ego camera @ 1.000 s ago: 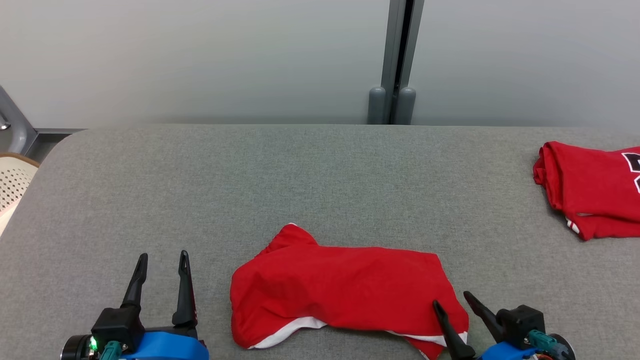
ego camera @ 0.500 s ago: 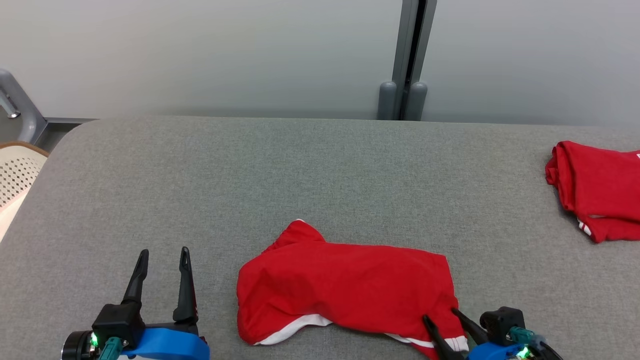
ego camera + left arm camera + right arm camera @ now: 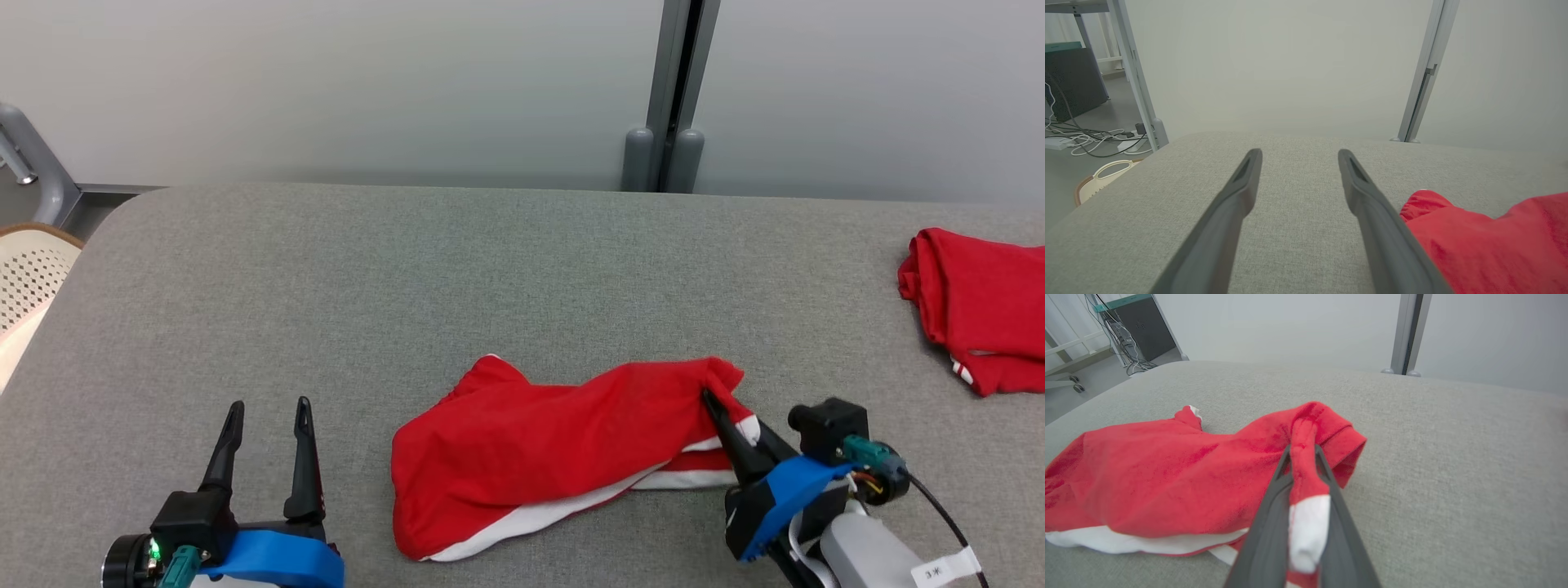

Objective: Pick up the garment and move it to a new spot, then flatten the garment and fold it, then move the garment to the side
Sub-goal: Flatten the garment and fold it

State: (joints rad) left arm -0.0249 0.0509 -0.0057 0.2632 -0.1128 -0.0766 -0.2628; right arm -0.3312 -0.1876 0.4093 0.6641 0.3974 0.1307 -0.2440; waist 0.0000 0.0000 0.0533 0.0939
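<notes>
- Clamped tight, the right gripper (image 3: pixel 720 406) holds the right end of the red garment (image 3: pixel 555 433) near the front edge of the grey padded table (image 3: pixel 408 286).
- Seen from the right wrist, a bunched strip of red cloth with a white band is pinched between the two dark fingers (image 3: pixel 1265 526), and the gripper (image 3: pixel 1302 448) draws that end of the cloth up into a peak.
- Most of the red garment (image 3: pixel 1167 477) lies crumpled on the table, about mid-width and toward the front edge. A white-trimmed hem shows along its near side.
- Near the table's front left corner, the left gripper (image 3: pixel 270 404) hovers with its fingers spread apart and nothing between them.
- From the left wrist, the gripper (image 3: pixel 1298 152) shows bare table (image 3: pixel 1298 228) in the gap between its fingers. The garment (image 3: pixel 1486 245) lies just to the right of the right finger; whether they touch cannot be told.
- A second red garment (image 3: pixel 980 302) lies folded at the table's right edge, well apart from the first.
- Off the table's left edge stands a pale perforated basket (image 3: pixel 24 278).
- Behind the table's far edge a grey post (image 3: pixel 669 98) rises against the plain wall.
</notes>
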